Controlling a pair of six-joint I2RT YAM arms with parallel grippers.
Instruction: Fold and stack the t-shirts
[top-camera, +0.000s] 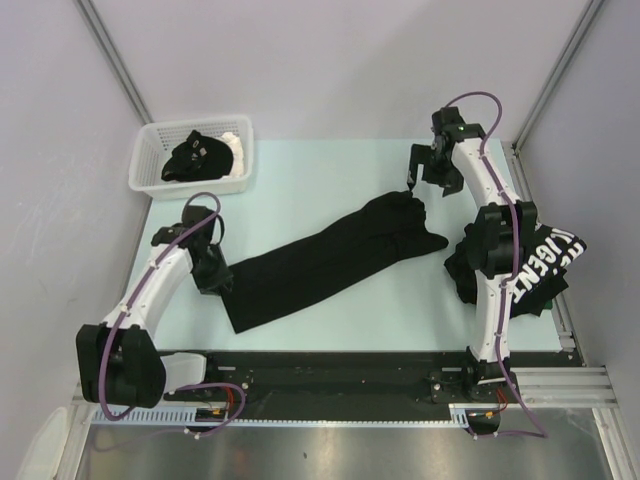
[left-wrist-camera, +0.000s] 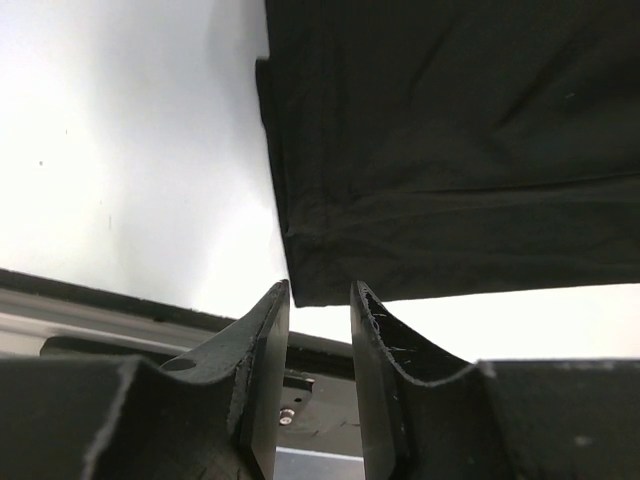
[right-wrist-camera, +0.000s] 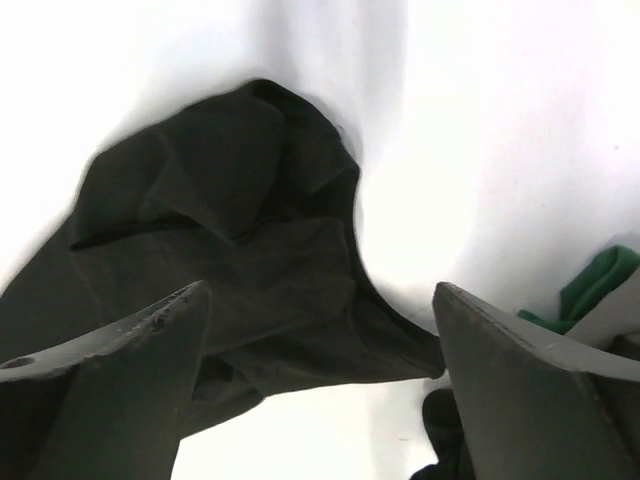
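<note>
- The left gripper (left-wrist-camera: 319, 295) is seen with its fingers (left-wrist-camera: 262, 345) only a narrow slit apart, and nothing is pinched between them.
- The right gripper (right-wrist-camera: 320, 290) is spread wide, with its fingers well apart and no cloth gripped.
- The t-shirt (top-camera: 320, 262) in play is laid out on the table (top-camera: 330, 170) as a long, narrow black strip.
- Its long axis is run on a diagonal, from just ahead of the left fingertips across to right beneath the right fingers.
- In the left wrist view the straight hem end is found directly ahead of the fingertips, with its corner just beyond the slit. Contact cannot be made out.
- In the right wrist view the rumpled, bunched end is framed below and between the spread fingers.
- So each end is covered by its own arm: the hem end is nearer the left fingers, the bunched end nearer the right.
- A crosswise fold is judged to be next, one end carried along that axis over the other, so a fresh pinch is needed first.
- The lettered t-shirt (top-camera: 545, 265) is left crumpled to the right of the right fingers, well apart from them.
- The white basket (top-camera: 150, 175) is set beyond the left fingers, clear of the strip.
</note>
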